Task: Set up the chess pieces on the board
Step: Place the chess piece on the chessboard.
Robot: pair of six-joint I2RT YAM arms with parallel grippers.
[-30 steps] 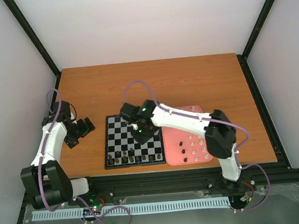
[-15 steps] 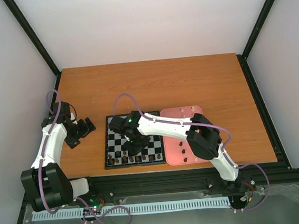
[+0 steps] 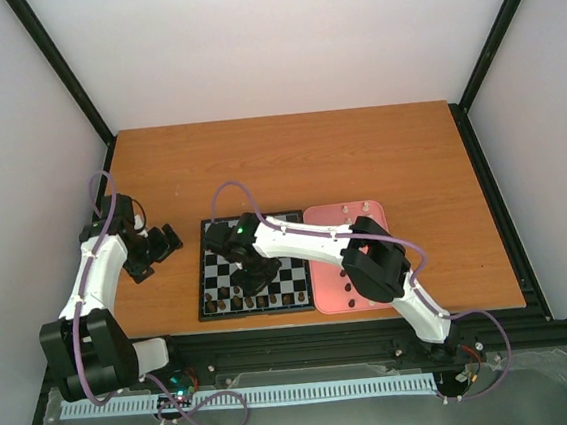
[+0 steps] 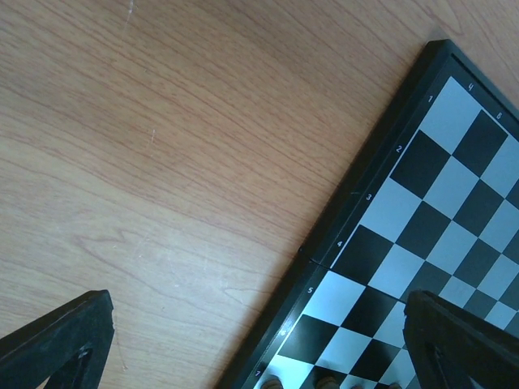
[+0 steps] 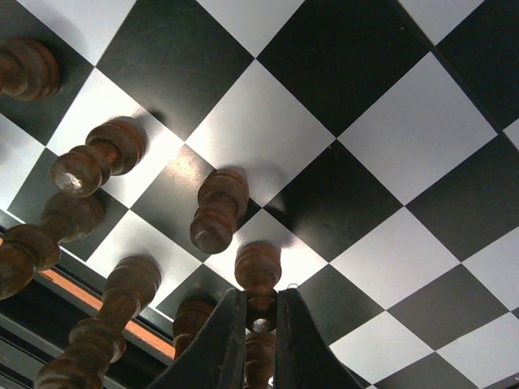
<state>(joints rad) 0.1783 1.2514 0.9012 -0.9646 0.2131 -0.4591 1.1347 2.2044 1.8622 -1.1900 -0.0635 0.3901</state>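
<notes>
right gripper (image 5: 259, 324) pinches dark brown wooden chess piece (image 5: 258, 271) at black-grey checkered board (image 5: 357, 121) | left gripper (image 4: 258, 300) spread, near surface (image 4: 162, 162) left edge

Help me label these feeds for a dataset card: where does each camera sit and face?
Top external: above and behind the bases, looking down on the table, board and pink tray; both arms show.
Left wrist: on the left gripper, facing down at bare wood and the board's edge; its open fingertips fill the lower corners.
Right wrist: on the right gripper, close over the board; its fingers pinch a dark piece.
Shared: all three see the board.
</notes>
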